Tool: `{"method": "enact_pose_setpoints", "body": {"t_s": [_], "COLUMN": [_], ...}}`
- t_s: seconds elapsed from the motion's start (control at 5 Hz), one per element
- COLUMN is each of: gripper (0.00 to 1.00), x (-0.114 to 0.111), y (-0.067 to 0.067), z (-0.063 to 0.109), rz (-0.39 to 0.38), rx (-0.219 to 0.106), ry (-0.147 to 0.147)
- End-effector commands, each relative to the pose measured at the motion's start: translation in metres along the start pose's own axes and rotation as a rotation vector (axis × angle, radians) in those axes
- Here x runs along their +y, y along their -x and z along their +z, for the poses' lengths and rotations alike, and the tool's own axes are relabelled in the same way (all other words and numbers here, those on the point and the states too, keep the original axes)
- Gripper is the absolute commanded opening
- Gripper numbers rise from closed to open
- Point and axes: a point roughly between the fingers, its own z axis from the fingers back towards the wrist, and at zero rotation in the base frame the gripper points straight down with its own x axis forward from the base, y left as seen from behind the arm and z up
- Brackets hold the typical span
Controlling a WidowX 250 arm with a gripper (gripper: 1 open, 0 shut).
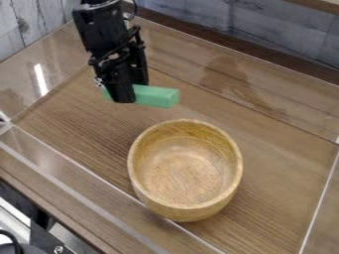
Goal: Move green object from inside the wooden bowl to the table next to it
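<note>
Block out of the bowl, low over the table's far-left part.

Gripper (pixel 123 91) is clamped on the left end of the green object (pixel 158 96), whose long axis runs out to the right; the wooden bowl (pixel 185 169) sits apart toward the near edge of the table (pixel 79 139). Fingertips and any gap beneath the block are hard to make out.

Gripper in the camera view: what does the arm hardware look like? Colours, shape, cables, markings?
The gripper and the arm above it are all black and boxy, with blocky stacked housings narrowing to two short black fingers. Small light specks show on the housing, possibly screws or labels; too blurred to read. A thin black cable loops across the front of the housing; no markings can be made out.
</note>
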Motion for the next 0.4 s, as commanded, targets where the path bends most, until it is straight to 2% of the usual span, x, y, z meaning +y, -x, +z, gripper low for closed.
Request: {"method": "enact_pose_setpoints", "body": {"t_s": [0.0,0.2], "gripper": [0.00,0.00], "x": [0.0017,0.0059], "y": [0.0033,0.0028], "z": [0.0170,0.0185], "rz": [0.005,0.018], "rx": [-0.010,-0.008], "ry": [0.064,0.069]}}
